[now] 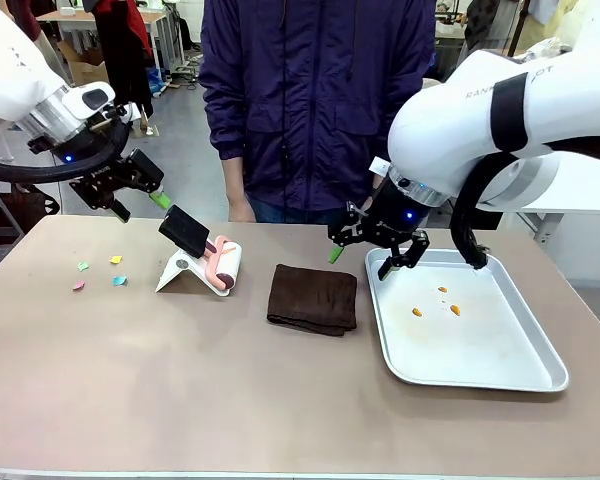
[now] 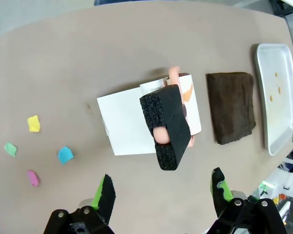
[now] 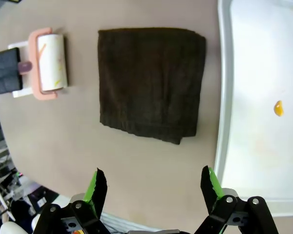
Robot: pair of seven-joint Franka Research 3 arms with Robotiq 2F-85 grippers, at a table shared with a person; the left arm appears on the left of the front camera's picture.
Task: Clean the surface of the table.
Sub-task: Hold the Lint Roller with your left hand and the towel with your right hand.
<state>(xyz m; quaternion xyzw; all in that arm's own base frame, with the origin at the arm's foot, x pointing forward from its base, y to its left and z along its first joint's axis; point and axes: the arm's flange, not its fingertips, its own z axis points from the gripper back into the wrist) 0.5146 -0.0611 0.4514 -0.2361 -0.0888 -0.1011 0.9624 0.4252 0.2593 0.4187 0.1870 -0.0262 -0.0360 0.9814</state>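
Observation:
The brownish table (image 1: 180, 380) carries a lint roller (image 1: 208, 257) with a pink handle under a black foam block, leaning on a white stand. A folded dark brown cloth (image 1: 313, 298) lies at the middle. Coloured paper scraps (image 1: 100, 272) lie at the far left. My left gripper (image 1: 140, 205) hangs open in the air above and left of the roller; in its wrist view the gripper (image 2: 162, 187) holds nothing, with the roller handle (image 2: 166, 126) ahead of it. My right gripper (image 1: 365, 258) is open above the table between cloth and tray; the wrist view shows the gripper (image 3: 153, 179) empty near the cloth (image 3: 151, 83).
A silver tray (image 1: 520, 375) at the right holds a few orange crumbs (image 1: 442, 305). A person in a purple jacket (image 1: 315, 100) stands at the far edge. The scraps (image 2: 33, 123) lie left of the white stand (image 2: 122, 126). The tray rim (image 3: 223, 97) runs beside the cloth.

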